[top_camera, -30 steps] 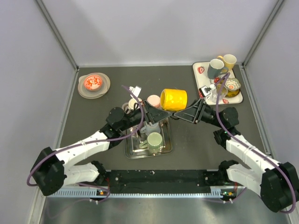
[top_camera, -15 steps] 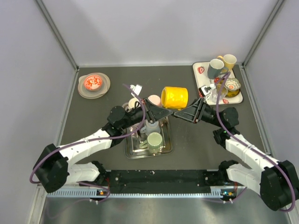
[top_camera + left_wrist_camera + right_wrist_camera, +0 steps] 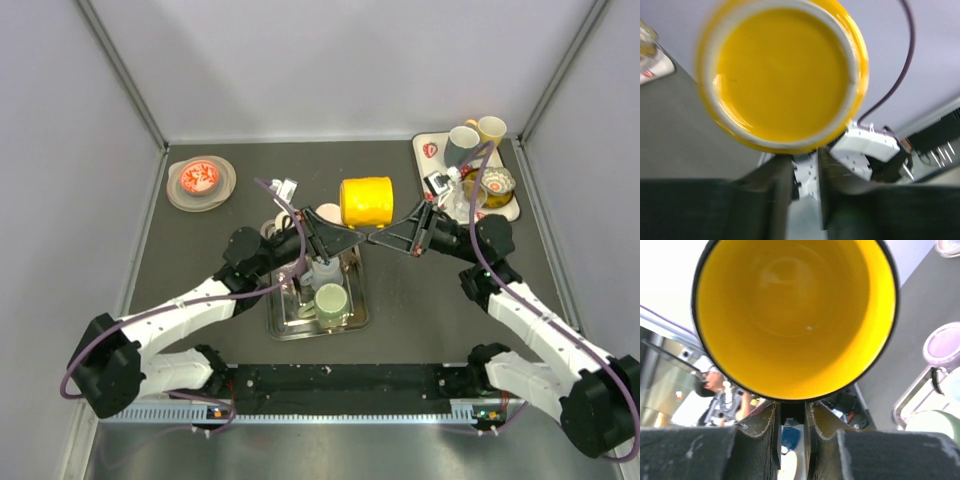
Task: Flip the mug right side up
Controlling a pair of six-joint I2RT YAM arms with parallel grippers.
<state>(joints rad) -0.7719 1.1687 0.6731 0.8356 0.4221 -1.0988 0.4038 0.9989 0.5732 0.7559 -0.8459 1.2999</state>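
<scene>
Top external shows me the yellow mug (image 3: 366, 201) lying on its side, apparently lifted clear of the table (image 3: 200, 270), right above the spot where my two tools meet. The left gripper (image 3: 354, 239) reaches it from the left and the right gripper (image 3: 379, 238) from the right. Their tips sit almost nose to nose, just under the mug's near side.

On the right wrist view the mug's mouth faces the camera and its yellow inside fills the upper picture. That tool's fingers (image 3: 826, 427) are drawn in to a narrow slot directly below the rim, and the rim touches the top of the slot. Something dark sits in the slot. I read this tool as clamped on the mug, though the rim hides which part it pinches.

On the left wrist view the mug's base faces the camera, blurred, as a yellow disc with a pale ring. The fingers here are also nearly together, with the mug's lower edge just above their tips. Through the slot I see a white part of the other tool. I cannot tell whether this one grips the mug or only rests against it.

Just nearer than the left gripper's tips lies a metal tray (image 3: 285, 328) with a green cup (image 3: 331, 300) in it. A pink cup (image 3: 328, 213) stands just left of the mug. Beyond and to the right of the right gripper is a white tray (image 3: 428, 170) holding several mugs.
</scene>
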